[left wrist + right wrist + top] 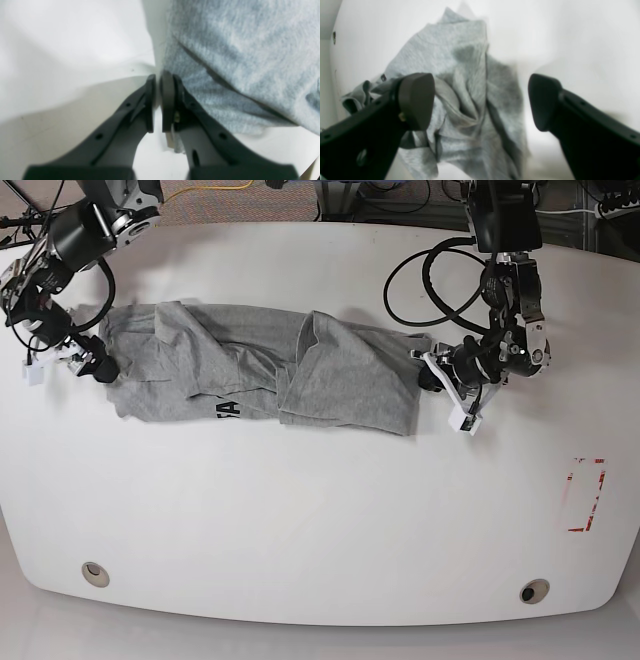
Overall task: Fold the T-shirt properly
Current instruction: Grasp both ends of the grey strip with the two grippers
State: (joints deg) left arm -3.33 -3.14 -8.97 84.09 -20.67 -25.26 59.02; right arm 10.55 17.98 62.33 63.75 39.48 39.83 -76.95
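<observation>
Our left pincer (157,82) was clenched at the edge of the T-shirt (260,370); whether any cloth lay between its pads we could not tell. Our right pincer (481,100) stood released, jaws wide, just off the shirt's other end. The shirt lay stretched across the white bench (320,520), rumpled, with flaps thrown over its middle. We judged the folding barely begun: flattening and proper folds remained. No containers were visible.

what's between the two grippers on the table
In the base view, only the stretched-out T-shirt spans from the right gripper to the left gripper; nothing else lies there.
</observation>
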